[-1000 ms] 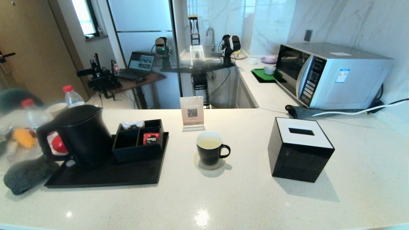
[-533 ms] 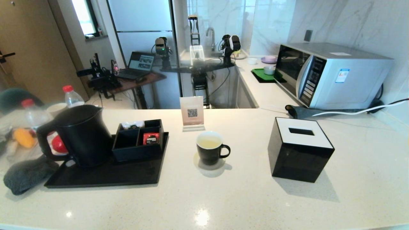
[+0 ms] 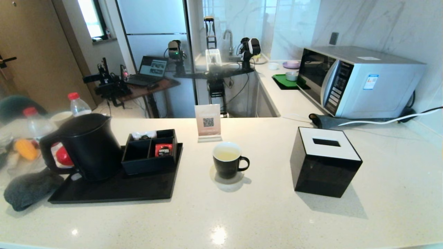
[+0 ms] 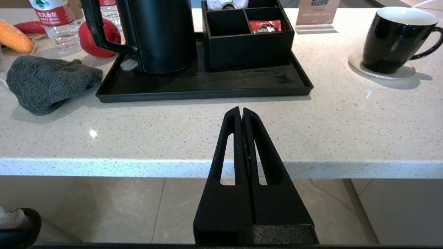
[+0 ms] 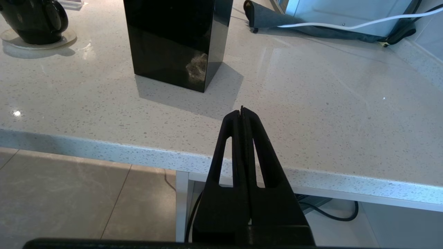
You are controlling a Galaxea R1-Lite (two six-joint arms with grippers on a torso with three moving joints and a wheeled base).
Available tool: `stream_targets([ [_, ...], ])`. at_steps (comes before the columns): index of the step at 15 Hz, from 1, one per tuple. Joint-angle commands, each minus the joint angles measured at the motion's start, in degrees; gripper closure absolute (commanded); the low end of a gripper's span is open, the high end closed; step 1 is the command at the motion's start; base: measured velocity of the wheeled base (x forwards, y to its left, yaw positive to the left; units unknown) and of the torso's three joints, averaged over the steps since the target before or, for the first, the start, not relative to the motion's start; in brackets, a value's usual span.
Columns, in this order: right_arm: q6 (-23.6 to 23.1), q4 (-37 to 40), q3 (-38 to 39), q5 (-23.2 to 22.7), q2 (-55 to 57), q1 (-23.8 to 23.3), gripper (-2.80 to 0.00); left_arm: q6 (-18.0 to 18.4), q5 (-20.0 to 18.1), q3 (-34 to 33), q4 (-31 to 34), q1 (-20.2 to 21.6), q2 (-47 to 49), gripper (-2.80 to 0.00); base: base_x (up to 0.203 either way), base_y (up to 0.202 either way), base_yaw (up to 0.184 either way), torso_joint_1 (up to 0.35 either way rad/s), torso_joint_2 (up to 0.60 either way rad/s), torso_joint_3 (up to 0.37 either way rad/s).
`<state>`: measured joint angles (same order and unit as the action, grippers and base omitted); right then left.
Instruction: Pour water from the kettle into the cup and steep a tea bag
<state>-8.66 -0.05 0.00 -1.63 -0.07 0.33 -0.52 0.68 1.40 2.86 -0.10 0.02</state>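
Left pincer (image 4: 241,110), fingers pressed together, hovers at the tabletop (image 4: 328,124) edge, well apart from the kettle (image 4: 155,34) on its tray (image 4: 207,86) and the cup (image 4: 394,38). Right pincer (image 5: 242,110), likewise closed, is parked near the tissue box (image 5: 176,41).

Speckled white counter (image 3: 263,211) bears tray (image 3: 114,192), coaster (image 4: 410,73), tissue box (image 3: 325,160).
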Motion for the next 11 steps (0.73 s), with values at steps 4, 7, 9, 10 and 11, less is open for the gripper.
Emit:
stream_targets([
  [4, -0.14, 0.05, 0.0, 0.12, 0.07, 0.02, 0.0, -0.08, 0.02, 0.0, 0.04, 0.01, -0.02, 0.0, 0.0, 0.0, 0.0, 0.0, 0.0, 0.0],
  [7, -0.25, 0.1, 0.0, 0.04, 0.07, 0.02, 0.0, -0.09, 0.02, 0.0, 0.04, 0.01, -0.02, 0.0, 0.0, 0.0, 0.0, 0.0, 0.0, 0.0],
  [9, 3.59, 0.23, 0.0, 0.07, 0.07, 0.02, 0.0, -0.09, 0.02, 0.0, 0.04, 0.01, -0.02, 0.0, 0.0, 0.0, 0.0, 0.0, 0.0, 0.0],
  [10, 5.93, 0.23, 0.0, 0.24, 0.07, 0.02, 0.0, 0.0, 0.02, 0.0, 0.04, 0.01, -0.02, 0.0, 0.0, 0.0, 0.0, 0.0, 0.0, 0.0],
  [11, 6.72, 0.22, 0.0, 0.39, 0.07, 0.02, 0.0, -0.09, 0.02, 0.0, 0.04, 0.01, -0.02, 0.0, 0.0, 0.0, 0.0, 0.0, 0.0, 0.0],
])
